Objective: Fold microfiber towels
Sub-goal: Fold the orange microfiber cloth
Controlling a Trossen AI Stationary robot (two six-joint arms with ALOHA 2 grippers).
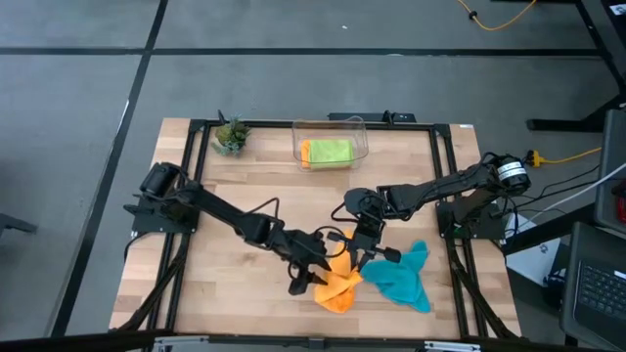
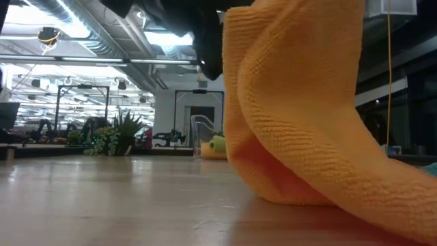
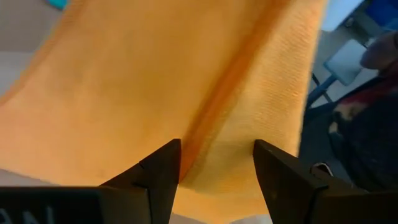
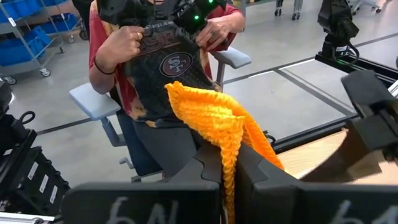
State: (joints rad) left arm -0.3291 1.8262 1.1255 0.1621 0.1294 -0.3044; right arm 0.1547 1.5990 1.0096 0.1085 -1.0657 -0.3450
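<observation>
— Which way does the orange towel (image 1: 338,284) run?

— We see it stretched upward: its top edge is lifted off the counter (image 1: 225,284) and its lower part trails down onto the wood near the front edge, so its long axis runs from the raised corner down to the crumpled heap. In the low view it hangs as a tall fold.

— How does it look?

— We see a nubby, looped weave, bright orange, with a stitched hem running along it.

— And the hands?

— The right hand (image 4: 229,163) is closed, pinching the towel's edge between its fingers. The left hand (image 3: 216,167) has its fingers spread, with cloth lying in the gap; we cannot tell whether they press it.

— Other towels?

— A teal towel (image 1: 403,277) lies rumpled just beside the orange one. A lime green one (image 1: 329,151) sits in the clear bin (image 1: 360,127) at the back.
</observation>
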